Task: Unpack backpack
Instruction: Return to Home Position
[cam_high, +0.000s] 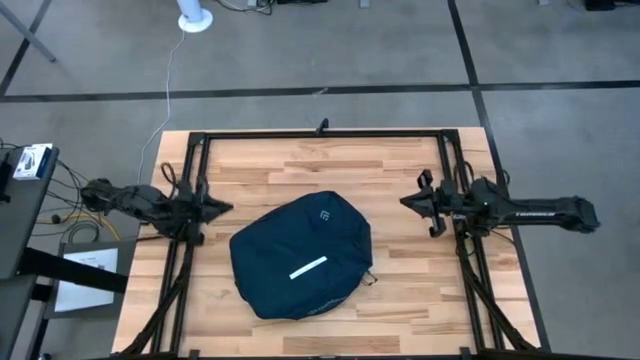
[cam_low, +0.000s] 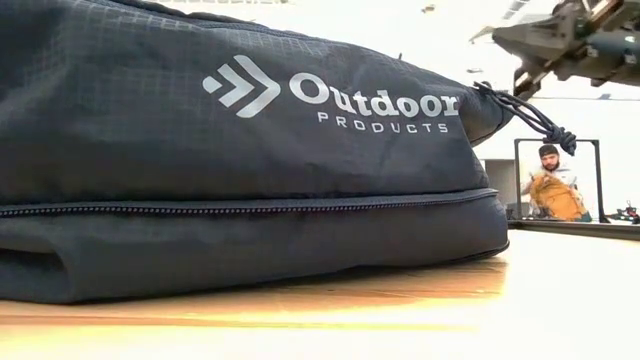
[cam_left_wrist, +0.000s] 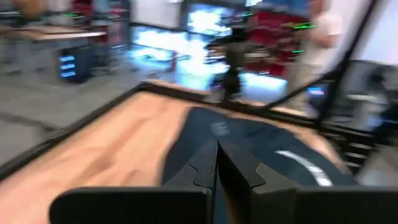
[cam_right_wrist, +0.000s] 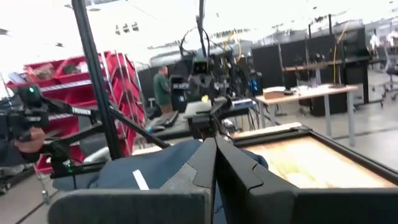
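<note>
The dark navy backpack lies flat on the middle of the wooden table, its white stripe and small white logo facing up. The low view shows its side with a closed zipper line and a knotted cord at one end. My left gripper hovers at the backpack's left, shut, clear of it and pointing toward it. My right gripper hovers at the right, also shut and apart from the backpack.
Black frame rails run along the table's far edge and down both sides under the arms. Bare wood lies around the backpack on all sides. A person sits in the room beyond the table.
</note>
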